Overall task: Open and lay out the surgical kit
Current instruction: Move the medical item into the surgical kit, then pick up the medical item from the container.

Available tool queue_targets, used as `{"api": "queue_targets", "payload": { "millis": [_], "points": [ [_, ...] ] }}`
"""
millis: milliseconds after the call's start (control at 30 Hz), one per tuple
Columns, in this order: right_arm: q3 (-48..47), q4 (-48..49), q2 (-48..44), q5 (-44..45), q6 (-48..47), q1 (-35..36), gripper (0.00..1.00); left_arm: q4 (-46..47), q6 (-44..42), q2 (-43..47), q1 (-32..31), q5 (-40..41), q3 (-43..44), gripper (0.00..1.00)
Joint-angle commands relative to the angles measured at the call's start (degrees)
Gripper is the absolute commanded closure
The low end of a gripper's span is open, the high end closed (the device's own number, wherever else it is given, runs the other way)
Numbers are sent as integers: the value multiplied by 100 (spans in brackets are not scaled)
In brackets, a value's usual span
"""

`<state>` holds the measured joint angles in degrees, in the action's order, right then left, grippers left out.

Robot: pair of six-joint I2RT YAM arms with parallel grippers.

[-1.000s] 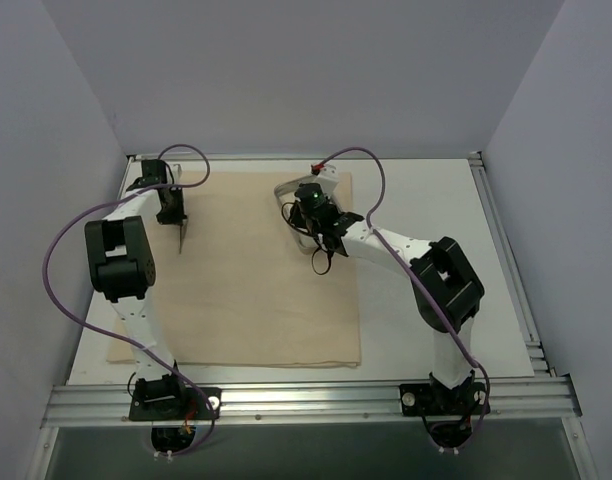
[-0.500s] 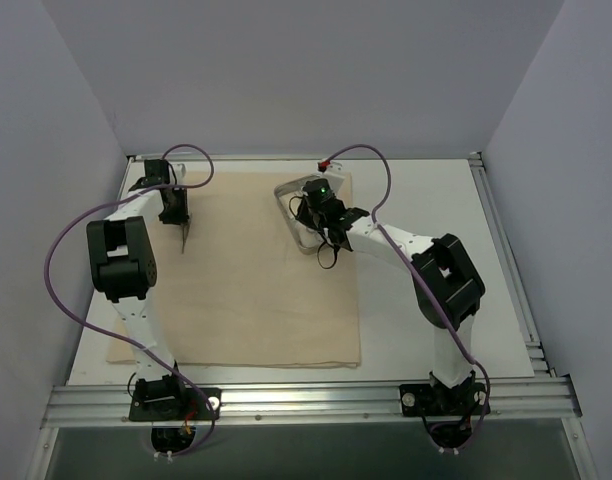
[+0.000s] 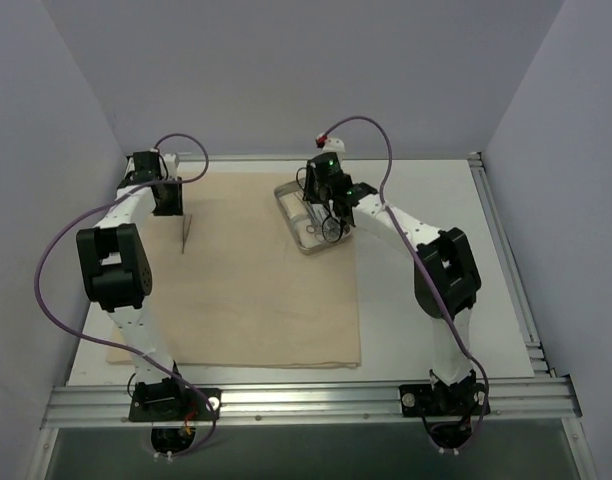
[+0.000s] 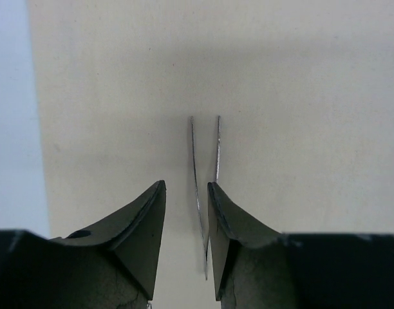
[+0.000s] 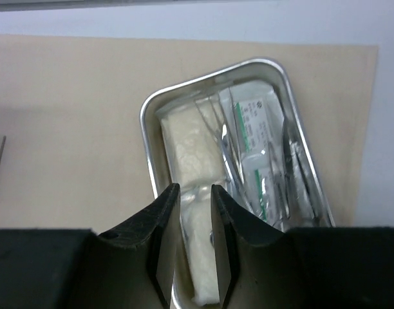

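Observation:
The beige cloth wrap [image 3: 256,290] lies spread flat on the table. The thin tweezers [image 3: 184,232] lie on its far left part. My left gripper [image 3: 173,210] is open just behind them. In the left wrist view the tweezers [image 4: 206,161] lie on the cloth between the fingertips of the left gripper [image 4: 186,185], close to the right finger and not gripped. The steel tray [image 3: 286,190] sits on the cloth's far right part. My right gripper [image 5: 195,187] hovers over it, jaws slightly apart above the white gauze pads [image 5: 187,145]. Clear packets [image 5: 252,122] and thin metal instruments [image 5: 293,167] lie beside the gauze.
White table surface [image 3: 426,260] shows to the right of the cloth and in a strip at the left. Grey walls close in on the far side and both sides. A metal rail [image 3: 306,400] runs along the near edge by the arm bases.
My left gripper has opened and lifted straight up, leaving the tweezers on the cloth. My right gripper has moved toward the far edge, over the tray.

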<state>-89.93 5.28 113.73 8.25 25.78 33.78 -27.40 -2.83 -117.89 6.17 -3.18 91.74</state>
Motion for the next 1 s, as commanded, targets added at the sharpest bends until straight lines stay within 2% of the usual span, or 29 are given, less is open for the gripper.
{"api": "queue_targets", "payload": {
  "millis": [0,133,233,433,567,833,967],
  "points": [
    [-954,-1062,561,-648,-1047,-301,78,-291,-297,722,42,-419,238,58],
    [-2001,-1977,1300,-887,-1470,-407,85,-591,-490,916,42,-657,239,57],
    [-2186,-2022,1520,-808,-1541,-469,87,-793,-604,943,42,-754,247,57],
    [-2828,-2443,2003,-62,-1769,-495,90,-1110,-640,697,42,-877,467,56],
    [-2969,-2672,2320,1,-1805,-495,92,-1215,-649,600,42,-930,555,56],
    [-2899,-2681,2452,80,-1778,-522,83,-1286,-675,556,42,-939,581,57],
    [-2907,-2699,2548,45,-1752,-548,82,-1286,-675,530,51,-948,581,57]
  ]
}}
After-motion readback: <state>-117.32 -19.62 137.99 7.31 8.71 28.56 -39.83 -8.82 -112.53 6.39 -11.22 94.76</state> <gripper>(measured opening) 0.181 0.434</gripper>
